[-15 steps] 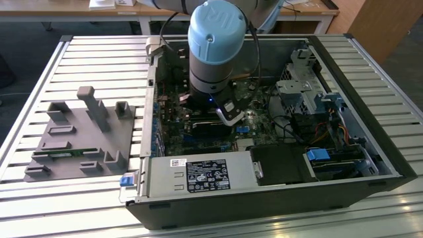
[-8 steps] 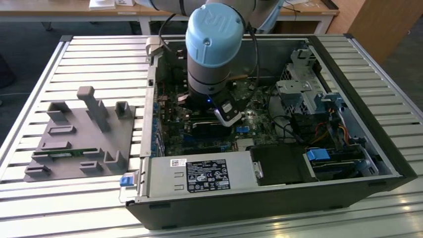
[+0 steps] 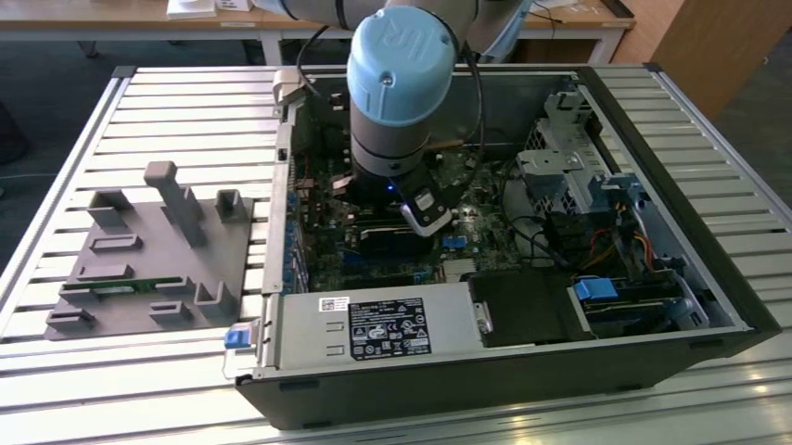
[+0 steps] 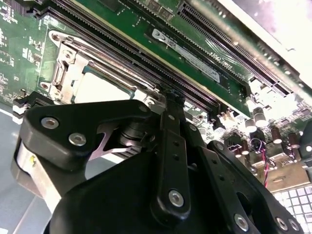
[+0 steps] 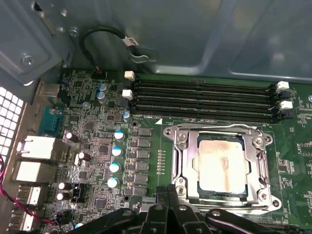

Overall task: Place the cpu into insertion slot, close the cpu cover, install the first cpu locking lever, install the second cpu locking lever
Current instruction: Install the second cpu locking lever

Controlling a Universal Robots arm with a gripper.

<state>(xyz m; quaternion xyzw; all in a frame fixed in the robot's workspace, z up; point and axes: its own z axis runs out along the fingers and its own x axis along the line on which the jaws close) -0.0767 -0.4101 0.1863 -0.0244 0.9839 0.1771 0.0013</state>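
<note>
The cpu (image 5: 222, 163) lies flat in the insertion slot (image 5: 267, 142), its pale, stained metal face showing through the cut-out of the cpu cover (image 5: 189, 161). The silver cover is down over the chip. My gripper (image 5: 168, 192) hovers just off one edge of the socket with its black fingers pressed together and nothing visible between them. In the second wrist view the gripper (image 4: 171, 97) ends close to the socket's corner, beside the cpu (image 4: 100, 90) and the cover (image 4: 66, 73). In the exterior view the gripper (image 3: 421, 218) reaches down into the open computer case.
Long black memory slots (image 5: 204, 97) run along the socket's far side. Capacitors (image 5: 114, 151) and rear ports (image 5: 34, 146) crowd the board beside it. A power supply (image 3: 371, 329) and drive bays (image 3: 581, 176) fill the case. A grey fixture (image 3: 155, 260) stands on the exterior view's left.
</note>
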